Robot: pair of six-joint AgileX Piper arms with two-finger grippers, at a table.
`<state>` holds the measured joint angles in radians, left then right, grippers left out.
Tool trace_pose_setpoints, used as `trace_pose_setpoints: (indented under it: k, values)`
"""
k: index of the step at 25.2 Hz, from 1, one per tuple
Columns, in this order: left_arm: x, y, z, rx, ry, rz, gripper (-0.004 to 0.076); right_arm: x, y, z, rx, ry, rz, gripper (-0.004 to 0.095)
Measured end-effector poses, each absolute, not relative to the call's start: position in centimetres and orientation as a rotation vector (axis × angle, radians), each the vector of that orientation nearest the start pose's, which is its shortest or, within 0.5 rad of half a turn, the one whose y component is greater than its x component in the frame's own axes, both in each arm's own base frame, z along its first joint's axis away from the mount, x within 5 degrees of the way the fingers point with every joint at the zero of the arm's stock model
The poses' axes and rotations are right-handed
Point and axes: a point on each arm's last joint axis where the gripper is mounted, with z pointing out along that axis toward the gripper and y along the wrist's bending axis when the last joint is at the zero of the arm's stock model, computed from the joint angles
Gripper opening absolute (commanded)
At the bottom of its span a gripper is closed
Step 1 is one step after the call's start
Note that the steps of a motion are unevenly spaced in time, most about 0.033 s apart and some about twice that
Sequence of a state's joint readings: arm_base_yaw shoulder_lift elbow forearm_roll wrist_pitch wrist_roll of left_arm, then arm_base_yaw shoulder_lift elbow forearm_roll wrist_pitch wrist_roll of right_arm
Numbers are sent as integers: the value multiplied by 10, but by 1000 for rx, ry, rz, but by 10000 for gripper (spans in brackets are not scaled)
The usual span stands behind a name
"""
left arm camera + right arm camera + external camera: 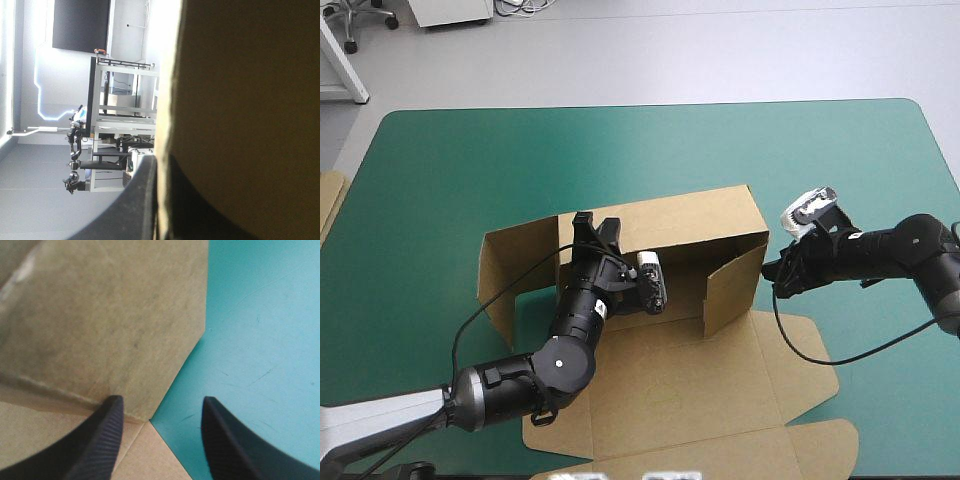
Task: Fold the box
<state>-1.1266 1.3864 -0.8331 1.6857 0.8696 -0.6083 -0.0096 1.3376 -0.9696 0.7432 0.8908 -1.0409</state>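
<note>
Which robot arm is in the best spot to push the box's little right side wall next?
Probably the right. Its open black-fingered right gripper sits beside that raised side wall of the brown cardboard box, while the left gripper is busy, shut on the tall back wall.

Left tool [588, 232]: clamped on the far wall of the box [690, 212].
Right tool [162, 400]: fingers [97, 440] spread, low beside the box's right end.

The counter [450, 160] before me wears a teal-green cover [800, 160], its far corners rounded. Up close, the cover [260, 340] shows a few thin, faint scratches running slantwise. Just off the counter's left edge lies a strip of pale brown board [329, 205], mostly cut from sight. I cannot tell whether it touches the counter.
</note>
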Motion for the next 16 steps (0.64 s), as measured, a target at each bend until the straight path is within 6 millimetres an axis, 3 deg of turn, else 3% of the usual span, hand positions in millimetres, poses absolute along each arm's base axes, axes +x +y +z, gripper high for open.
trace_pose_setpoints:
  k: [7, 16]
  values:
    - [181, -219, 296, 1353, 1278, 826, -10, 258, 46, 292, -875, 2284, 477, 664]
    - [181, -219, 295, 1352, 1279, 826, -10, 250, 52, 293, -942, 2289, 611, 655]
